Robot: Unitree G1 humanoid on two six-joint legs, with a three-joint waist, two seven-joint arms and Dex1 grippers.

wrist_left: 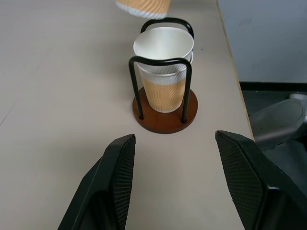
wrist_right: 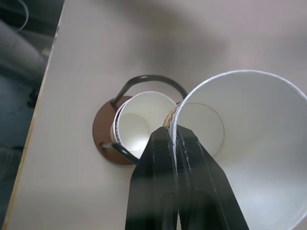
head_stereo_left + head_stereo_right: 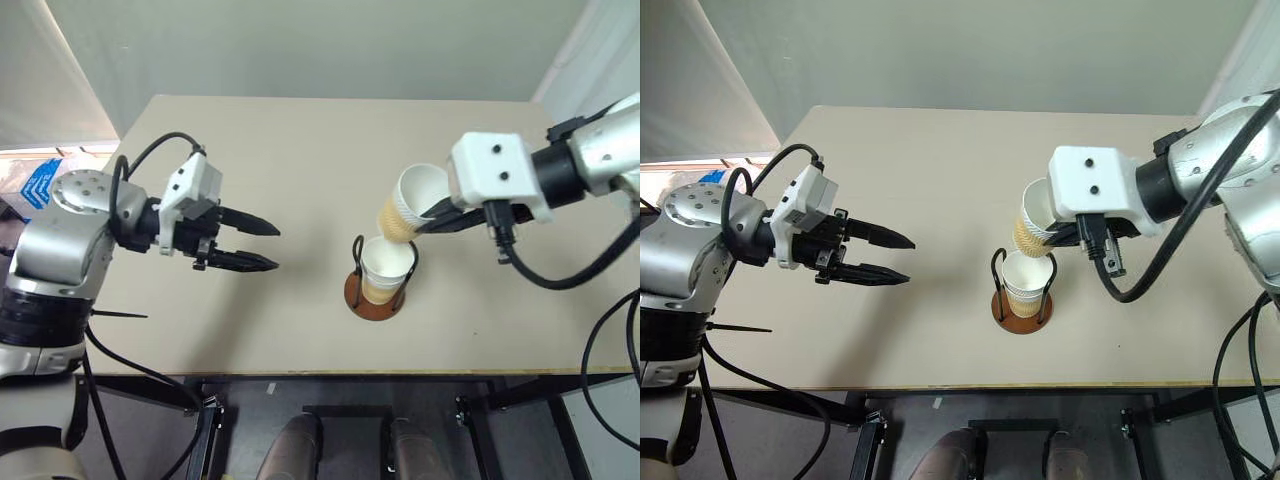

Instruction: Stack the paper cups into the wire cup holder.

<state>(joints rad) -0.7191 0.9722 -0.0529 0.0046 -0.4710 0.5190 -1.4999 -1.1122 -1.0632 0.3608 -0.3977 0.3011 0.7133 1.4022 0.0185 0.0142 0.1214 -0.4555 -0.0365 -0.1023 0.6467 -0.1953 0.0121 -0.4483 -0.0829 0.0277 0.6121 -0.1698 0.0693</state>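
Table [image 3: 250, 150] seen beneath both arms. Left gripper [image 3: 262, 245] held at 9 o'clock of wire cup holder [image 3: 375, 295], fingers spread, nothing grasped. Right gripper [image 2: 175, 141] clenched on rim of tilted paper cup [image 3: 412, 205], held at 1 o'clock just above holder. Stacked cups [image 1: 164, 72] seated upright between arches.

White-and-tan ribbed paper cups [image 3: 385, 270], reddish-brown base, black wire cup holder [image 3: 377, 298].
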